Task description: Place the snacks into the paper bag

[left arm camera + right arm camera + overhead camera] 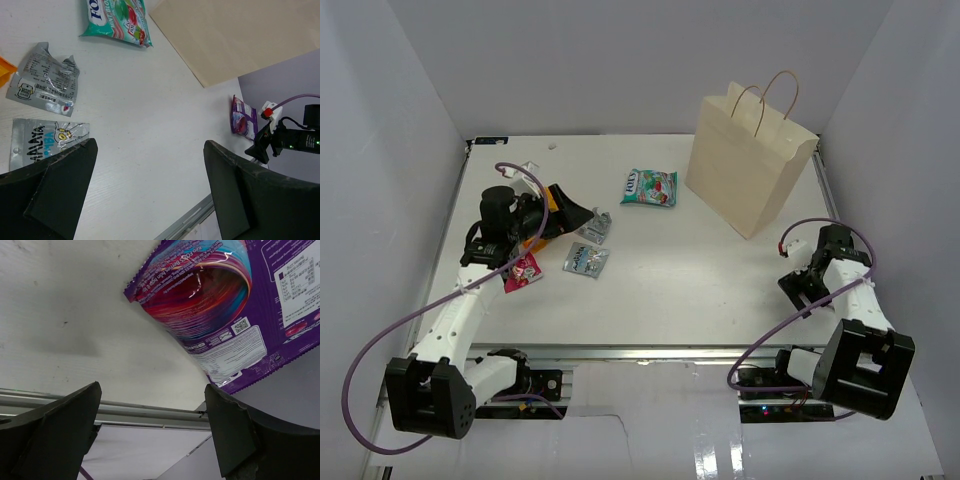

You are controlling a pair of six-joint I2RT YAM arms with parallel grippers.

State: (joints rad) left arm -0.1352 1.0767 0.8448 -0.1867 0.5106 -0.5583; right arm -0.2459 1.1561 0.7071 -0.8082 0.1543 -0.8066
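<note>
Purple packet point(225, 315) lies at the right edge of the tabletop point(700, 300), just ahead of the right fingers point(55, 435), which stand apart and empty. Left fingers point(55, 190) are likewise apart, holding nothing, over the silver packets point(45, 85) near the left edge. Bag point(745, 160) stands upright at the far right corner. Likely trouble: the flat, slick packet skids off the edge under a shallow pinch, or an arm knocks the light bag over.

White table point(720, 290) enclosed by pale grey walls point(600, 60)
</note>
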